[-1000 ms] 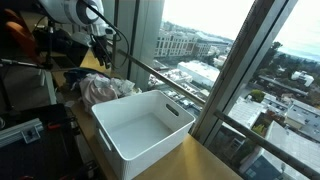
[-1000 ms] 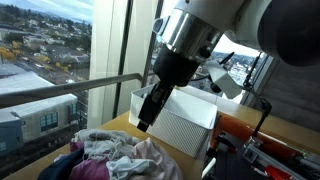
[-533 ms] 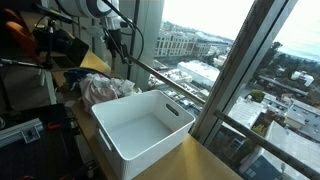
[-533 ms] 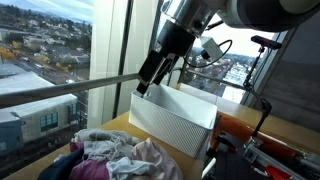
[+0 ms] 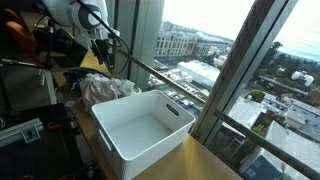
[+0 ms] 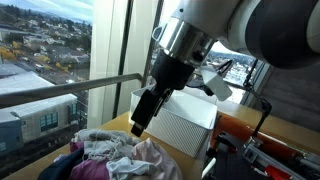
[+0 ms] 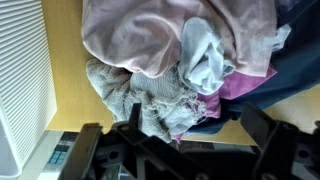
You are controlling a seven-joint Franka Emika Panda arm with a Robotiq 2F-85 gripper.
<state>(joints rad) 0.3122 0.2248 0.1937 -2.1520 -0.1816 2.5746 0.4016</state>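
A pile of clothes (image 5: 105, 88) lies on the wooden table beside a white plastic bin (image 5: 145, 125). In the wrist view the pile holds a pink garment (image 7: 170, 35), a pale blue-white cloth (image 7: 205, 55), a grey knit piece (image 7: 140, 95) and a dark blue one (image 7: 290, 85). My gripper (image 7: 200, 135) hangs open just above the pile's near edge and holds nothing. It shows in both exterior views (image 5: 100, 50) (image 6: 140, 115), above the clothes (image 6: 120, 155) and touching nothing.
The ribbed white bin (image 6: 190, 125) stands empty right beside the pile and shows at the left edge of the wrist view (image 7: 20, 70). A large window with a metal rail (image 6: 60, 90) runs along the table. Equipment and cables (image 5: 30, 60) crowd the room side.
The arm was higher half a second ago and has come back down over the clothes pile, close to where it was a second ago. The clothes have not moved.
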